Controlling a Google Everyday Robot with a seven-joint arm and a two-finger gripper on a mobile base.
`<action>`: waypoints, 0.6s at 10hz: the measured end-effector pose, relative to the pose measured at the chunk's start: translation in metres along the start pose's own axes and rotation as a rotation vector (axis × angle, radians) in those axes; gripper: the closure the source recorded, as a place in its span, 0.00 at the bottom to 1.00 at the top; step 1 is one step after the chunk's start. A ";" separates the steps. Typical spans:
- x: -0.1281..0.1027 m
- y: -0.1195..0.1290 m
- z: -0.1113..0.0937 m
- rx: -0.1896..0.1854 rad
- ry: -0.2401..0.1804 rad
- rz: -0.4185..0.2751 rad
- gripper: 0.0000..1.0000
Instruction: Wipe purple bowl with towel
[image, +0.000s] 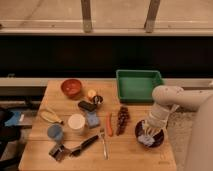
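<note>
The purple bowl (150, 135) sits at the right front of the wooden table (60, 110). My gripper (149, 129) hangs down from the white arm (170, 97) into the bowl. A light bluish-white towel (146, 139) lies in the bowl right under the gripper. The gripper seems to press on or hold the towel, but the contact is hidden by the fingers and the bowl's rim.
A green tray (138, 84) stands behind the bowl. Dark grapes (121, 119) and a carrot (109, 123) lie to its left. Further left are a fork (103, 144), a blue sponge (92, 119), a white cup (76, 122), a blue cup (55, 132), a banana (49, 116) and an orange bowl (71, 87).
</note>
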 end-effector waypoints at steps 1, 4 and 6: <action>0.001 -0.009 0.003 0.004 0.016 0.015 1.00; -0.020 -0.044 0.001 0.045 0.022 0.107 1.00; -0.044 -0.049 -0.004 0.064 0.004 0.147 1.00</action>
